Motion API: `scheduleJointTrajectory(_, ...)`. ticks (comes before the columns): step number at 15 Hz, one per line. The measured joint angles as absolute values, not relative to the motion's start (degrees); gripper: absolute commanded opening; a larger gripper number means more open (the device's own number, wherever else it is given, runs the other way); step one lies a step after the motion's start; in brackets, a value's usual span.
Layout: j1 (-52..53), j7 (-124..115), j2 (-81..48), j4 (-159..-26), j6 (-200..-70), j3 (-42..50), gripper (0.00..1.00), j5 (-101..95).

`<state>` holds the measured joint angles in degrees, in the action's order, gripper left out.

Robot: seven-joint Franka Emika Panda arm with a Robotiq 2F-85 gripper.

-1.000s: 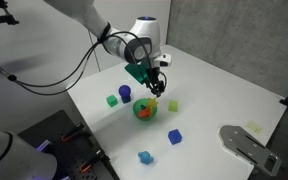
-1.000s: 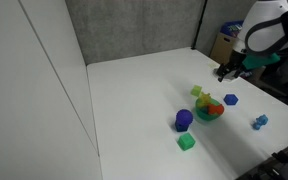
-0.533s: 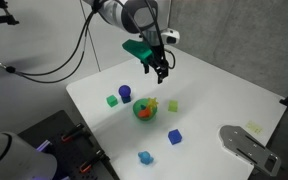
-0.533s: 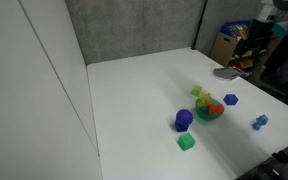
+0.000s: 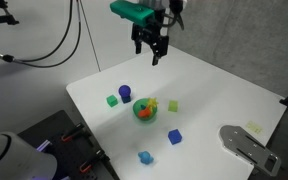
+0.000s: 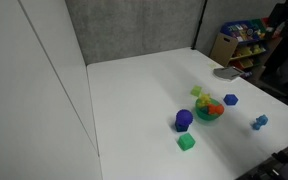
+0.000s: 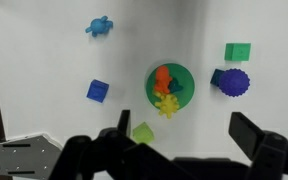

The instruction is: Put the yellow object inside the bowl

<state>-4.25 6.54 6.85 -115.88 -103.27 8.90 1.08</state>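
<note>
The green bowl [image 7: 170,86] sits on the white table and shows in both exterior views [image 5: 144,111] [image 6: 210,111]. The yellow star-like object [image 7: 167,104] lies at the bowl's rim, partly inside, next to an orange piece and a blue piece in the bowl. It also shows as a yellow spot at the bowl in an exterior view [image 5: 148,104]. My gripper [image 5: 153,53] is raised high above the table, well away from the bowl. In the wrist view its fingers [image 7: 180,140] are spread wide and empty.
A pale yellow-green cube [image 7: 142,132], a blue cube [image 7: 97,91], a light blue toy [image 7: 100,25], a green cube [image 7: 238,52] and a purple spiky ball [image 7: 233,81] lie around the bowl. A grey metal plate [image 5: 246,146] lies at the table's corner.
My gripper has risen from well above the table to even higher over it. The yellow object stays at the bowl.
</note>
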Motion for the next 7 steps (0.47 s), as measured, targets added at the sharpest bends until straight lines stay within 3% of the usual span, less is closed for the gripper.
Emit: scheduleJointTrajectory(7,-4.3,4.6,10.5,-113.6,-99.0,7.9,1.0,-1.2)
